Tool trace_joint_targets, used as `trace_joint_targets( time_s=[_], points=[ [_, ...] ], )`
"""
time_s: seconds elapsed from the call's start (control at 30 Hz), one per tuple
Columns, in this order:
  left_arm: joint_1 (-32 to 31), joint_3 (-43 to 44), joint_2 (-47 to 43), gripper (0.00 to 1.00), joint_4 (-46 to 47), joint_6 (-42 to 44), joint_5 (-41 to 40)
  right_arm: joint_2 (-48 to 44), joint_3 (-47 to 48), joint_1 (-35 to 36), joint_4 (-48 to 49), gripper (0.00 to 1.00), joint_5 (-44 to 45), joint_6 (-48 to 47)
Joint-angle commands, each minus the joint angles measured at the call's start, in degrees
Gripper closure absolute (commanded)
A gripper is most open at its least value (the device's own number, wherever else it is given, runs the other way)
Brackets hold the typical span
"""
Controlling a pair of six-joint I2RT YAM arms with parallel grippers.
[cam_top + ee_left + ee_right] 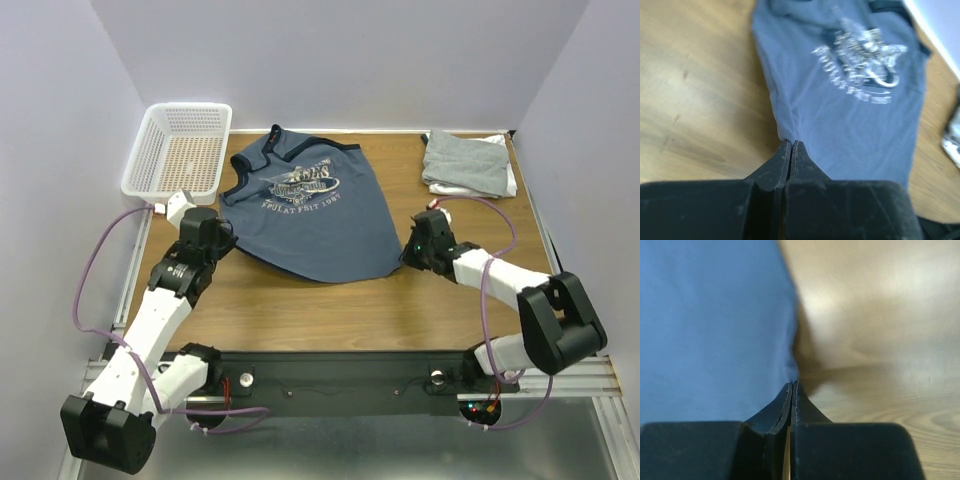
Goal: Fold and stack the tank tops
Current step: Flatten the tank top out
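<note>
Judging by the table [330, 310], the job stood partway — the folded grey and white tank tops [468, 163] already sat stacked far beyond the right claw [791, 384], while the navy tank top [315, 215] lay flat and unfolded, its folding and stacking yet to come. Both claws were pinched fully together on its bottom hem: the shirt spread ahead and right of the left claw [791, 142], ahead and left of the right claw — print side up
</note>
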Motion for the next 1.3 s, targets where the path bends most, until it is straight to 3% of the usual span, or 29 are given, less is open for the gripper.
trace_joint_targets(
  time_s=[0.0, 0.2, 0.5, 0.63, 1.0, 1.27],
  points=[
    [0.10, 7.45, -1.77, 1.00, 2.83, 6.00, 3.12, -7.13, 11.30, 0.24, -6.21, 1.00, 4.05, -3.14],
    [0.10, 20.72, -1.51, 1.00, 0.72, 10.83, 4.45, -12.06, 32.12, -0.55, -15.10, 1.00, 7.66, -7.27],
    [0.10, 49.71, 1.31, 1.00, 0.10, 12.96, 9.19, -13.30, 62.25, -0.64, -20.03, 1.00, 9.43, -12.02],
    [0.10, 56.49, 2.18, 1.00, 2.29, 12.17, 11.47, -12.07, 73.86, -0.64, -20.92, 1.00, 9.52, -14.30],
    [0.10, 66.35, 5.96, 1.00, 9.33, 11.02, 9.55, -4.61, 96.64, -0.64, -21.53, 1.00, 10.04, -18.18],
    [0.10, 61.00, 15.17, 1.00, 19.26, 9.27, 9.64, 4.62, 96.06, -0.64, -18.99, 1.00, 11.62, -20.02]
  ],
)
